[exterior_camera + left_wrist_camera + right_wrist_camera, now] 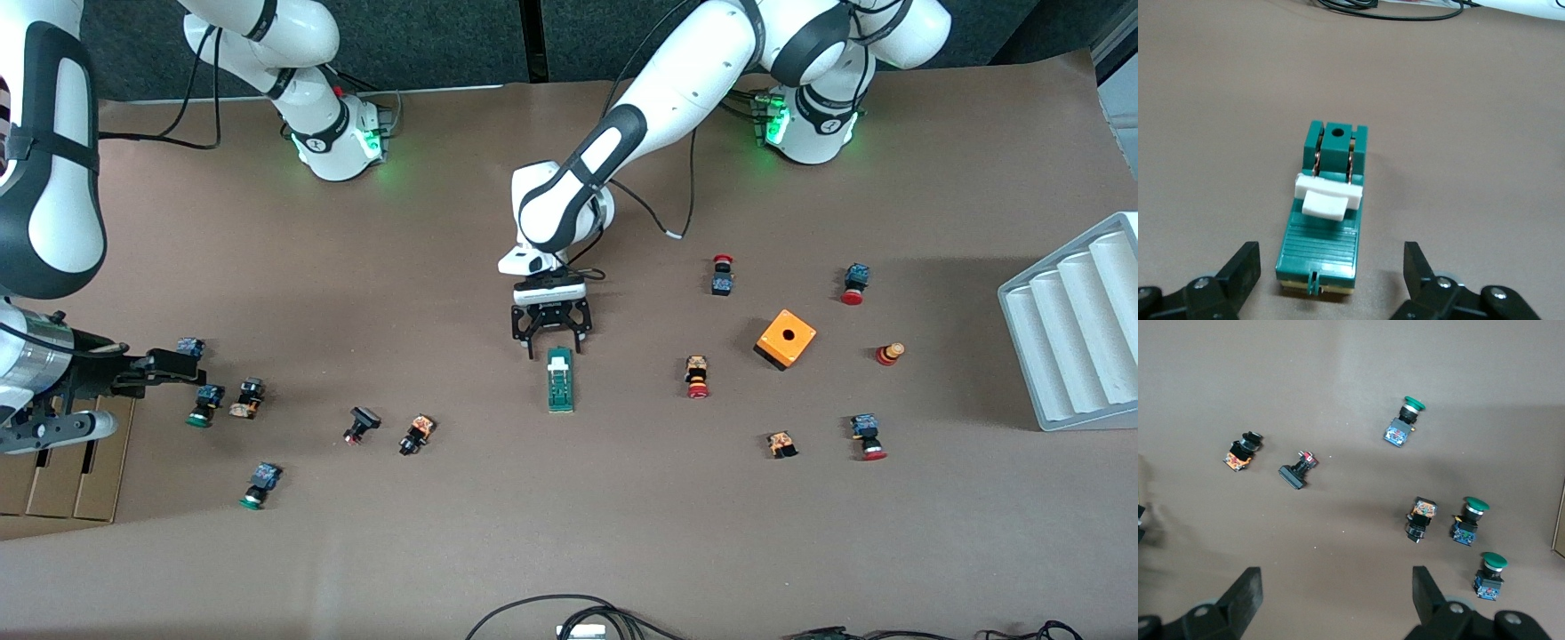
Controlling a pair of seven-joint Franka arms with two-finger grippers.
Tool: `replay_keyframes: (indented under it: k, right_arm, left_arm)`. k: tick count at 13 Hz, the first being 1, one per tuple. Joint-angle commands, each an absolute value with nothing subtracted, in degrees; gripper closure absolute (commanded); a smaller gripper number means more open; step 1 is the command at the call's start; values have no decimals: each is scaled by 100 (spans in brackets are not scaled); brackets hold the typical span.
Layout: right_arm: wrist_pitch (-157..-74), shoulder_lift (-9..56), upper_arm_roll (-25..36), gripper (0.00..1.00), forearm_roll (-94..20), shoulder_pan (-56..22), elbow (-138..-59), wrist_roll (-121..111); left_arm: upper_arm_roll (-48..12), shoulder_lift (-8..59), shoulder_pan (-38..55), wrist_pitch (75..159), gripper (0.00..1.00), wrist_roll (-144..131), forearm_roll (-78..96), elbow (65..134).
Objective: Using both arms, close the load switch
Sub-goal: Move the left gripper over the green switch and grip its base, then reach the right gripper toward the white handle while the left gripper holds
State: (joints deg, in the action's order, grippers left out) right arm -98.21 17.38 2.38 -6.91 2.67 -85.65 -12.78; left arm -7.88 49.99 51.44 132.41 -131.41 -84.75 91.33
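Observation:
The load switch is a narrow green block lying near the table's middle, with a white sliding piece across it. In the left wrist view the switch lies lengthwise, its near end between my fingers. My left gripper is open and low, straddling the end of the switch farther from the front camera; it touches nothing. My right gripper is open and empty, up in the air over push buttons at the right arm's end of the table; it shows bare table between its fingers.
An orange cube with a hole and red-capped push buttons lie toward the left arm's end. A grey grooved tray stands at that table edge. Green-capped buttons and a cardboard box lie at the right arm's end.

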Motion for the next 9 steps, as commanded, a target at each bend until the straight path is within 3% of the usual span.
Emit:
replay_keyframes:
  k: [1,4,6,9]
  right_arm:
    - [-9844,1828,211,0,-826,255,-8473,-1292]
    - [-10125,1916,193,0,-826,63,-8473,-1327]
    - [-10134,2012,193,0,-826,-26,-8473,-1370]
    - [-10134,2065,185,0,-835,-334,-8481,-1371]
  left_arm:
    - [-703,5246,5282,12860,6,-13446,-8980,8965]
    - [-712,5291,5300,12832,11,-13632,-9105,8965]
    - [-721,5308,5309,12745,22,-13641,-9106,8947]
    - [-721,5370,5493,12577,25,-13877,-9105,8930]
